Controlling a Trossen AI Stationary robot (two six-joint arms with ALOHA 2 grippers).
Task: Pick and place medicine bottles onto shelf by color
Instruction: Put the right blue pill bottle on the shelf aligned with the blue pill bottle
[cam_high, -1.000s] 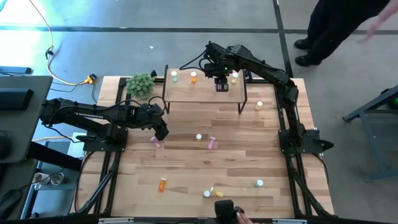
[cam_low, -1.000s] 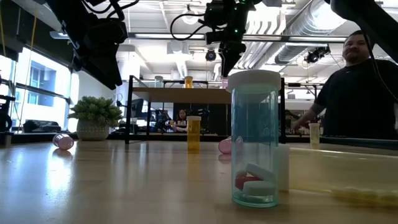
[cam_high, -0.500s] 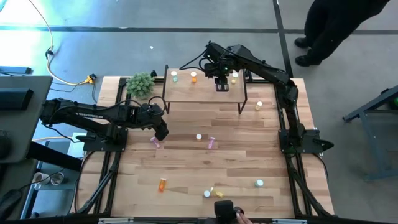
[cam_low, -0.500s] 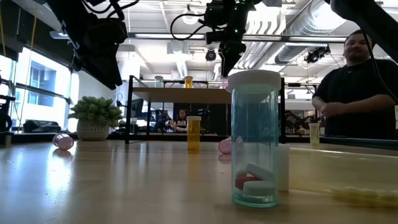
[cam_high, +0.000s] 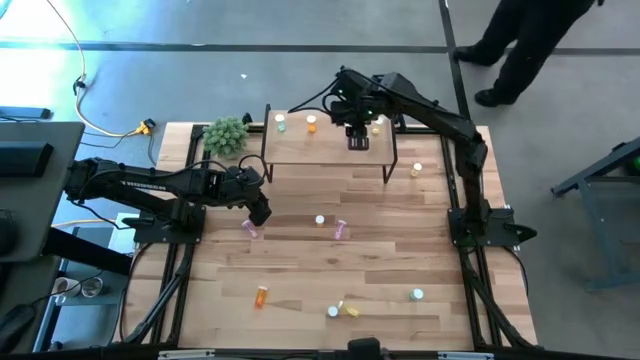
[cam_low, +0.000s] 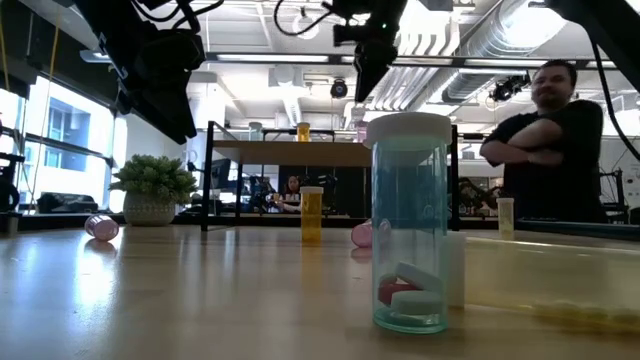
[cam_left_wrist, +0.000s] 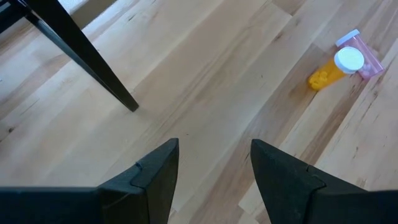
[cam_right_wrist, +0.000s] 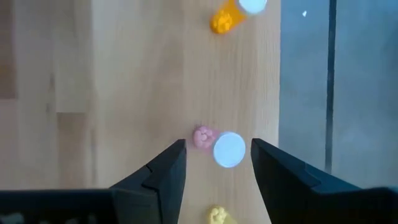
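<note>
Stretching across most of the high view, the wooden table (cam_high: 330, 250) carries the shelf (cam_high: 325, 143) at its far edge, with a bushy plant (cam_high: 226, 134) just beside the shelf's left end. Beyond the table a person (cam_low: 552, 140) stands with folded arms. Over the shelf's right part hangs the right gripper (cam_high: 358, 138), its jaws spread and holding nothing; a pink bottle (cam_right_wrist: 222, 147) stands upright on the shelf directly below the gap between them, with an orange bottle (cam_right_wrist: 236, 14) farther along the board. Near the table's left side hovers the left gripper (cam_high: 259, 209), jaws likewise spread and empty above bare wood, while a pink bottle lying on the table (cam_high: 249, 229) sits just beside it. More bottles lie scattered across the table, some close together.
</note>
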